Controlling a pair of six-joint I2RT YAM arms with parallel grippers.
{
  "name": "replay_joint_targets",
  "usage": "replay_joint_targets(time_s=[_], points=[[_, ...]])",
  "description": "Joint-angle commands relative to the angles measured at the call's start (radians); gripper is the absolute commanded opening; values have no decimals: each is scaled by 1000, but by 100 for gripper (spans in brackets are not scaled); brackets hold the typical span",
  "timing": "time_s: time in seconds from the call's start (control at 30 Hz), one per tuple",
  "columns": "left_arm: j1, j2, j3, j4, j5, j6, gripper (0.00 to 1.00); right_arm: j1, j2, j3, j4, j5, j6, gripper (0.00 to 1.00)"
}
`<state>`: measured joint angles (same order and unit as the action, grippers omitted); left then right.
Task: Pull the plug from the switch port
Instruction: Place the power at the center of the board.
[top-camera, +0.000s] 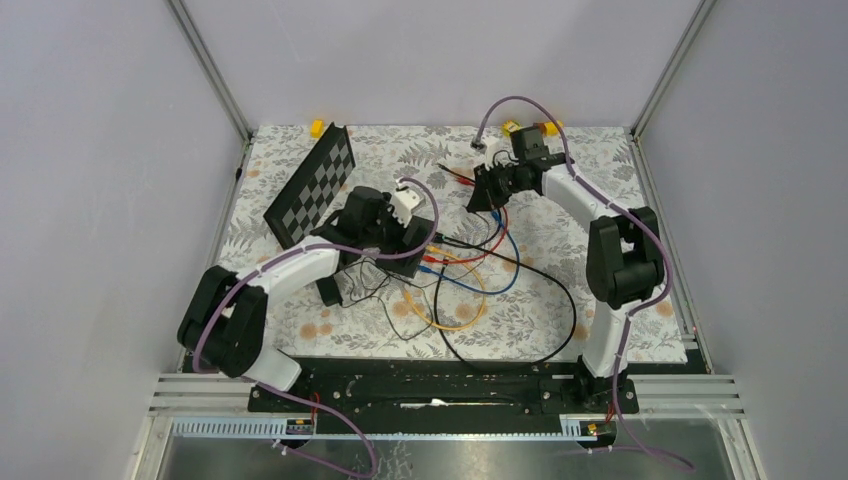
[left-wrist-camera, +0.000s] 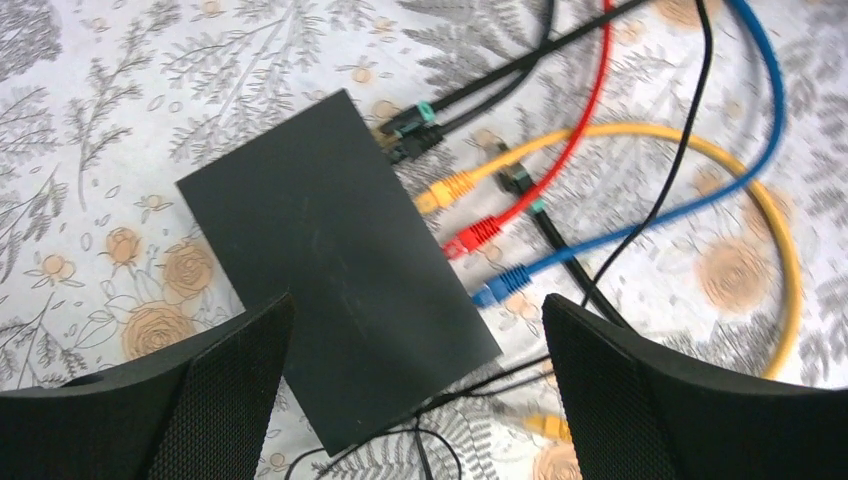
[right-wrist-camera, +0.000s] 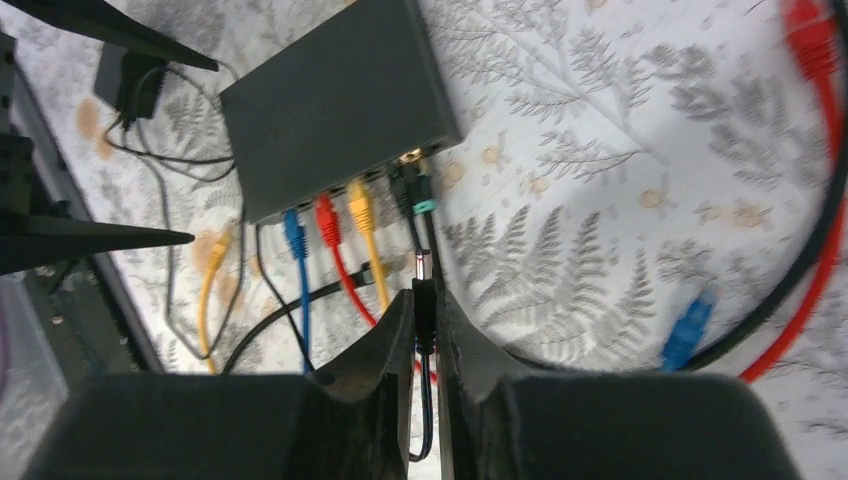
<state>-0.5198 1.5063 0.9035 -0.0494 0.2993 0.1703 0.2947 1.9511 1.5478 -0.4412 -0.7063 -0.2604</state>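
The switch (left-wrist-camera: 340, 260) is a flat matte-black box on the flowered cloth; it also shows in the right wrist view (right-wrist-camera: 335, 100). Blue (right-wrist-camera: 293, 232), red (right-wrist-camera: 326, 220), yellow (right-wrist-camera: 360, 212) and black-teal (right-wrist-camera: 412, 190) plugs sit in its port row. My left gripper (left-wrist-camera: 415, 310) is open above the switch's near end, one finger on each side. My right gripper (right-wrist-camera: 425, 300) is shut on a small black barrel plug (right-wrist-camera: 424, 285) with a metal tip and a thin black wire. The plug is held apart from the switch. In the top view the right gripper (top-camera: 487, 188) is up and right of the switch.
A black-and-grey chequered board (top-camera: 315, 185) leans at the back left. A small black adapter block (right-wrist-camera: 130, 75) lies left of the switch. Coloured and black cables (top-camera: 480, 290) loop across the middle of the cloth. Yellow pieces (top-camera: 545, 127) lie by the back wall.
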Motion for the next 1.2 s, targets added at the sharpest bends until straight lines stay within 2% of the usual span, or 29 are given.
replay_joint_targets(time_s=[0.0, 0.17, 0.27, 0.43, 0.73, 1.0, 1.17], points=[[5, -106, -57, 12, 149, 128, 95, 8, -110, -112, 94, -98, 138, 9], [28, -159, -55, -93, 55, 158, 95, 68, -211, -273, 238, -97, 251, 8], [62, -182, -60, -148, -17, 149, 93, 107, -286, -374, 389, -99, 356, 7], [121, -185, -50, -285, -64, 164, 94, 161, -334, -415, 522, -122, 459, 6], [124, -97, -40, -380, -117, 144, 99, 177, -275, -409, 523, -180, 461, 7], [122, -43, -44, -419, -27, 133, 99, 177, -253, -413, 493, -177, 411, 7], [110, -1, -49, -420, -32, 126, 98, 177, -254, -400, 469, -171, 382, 7]])
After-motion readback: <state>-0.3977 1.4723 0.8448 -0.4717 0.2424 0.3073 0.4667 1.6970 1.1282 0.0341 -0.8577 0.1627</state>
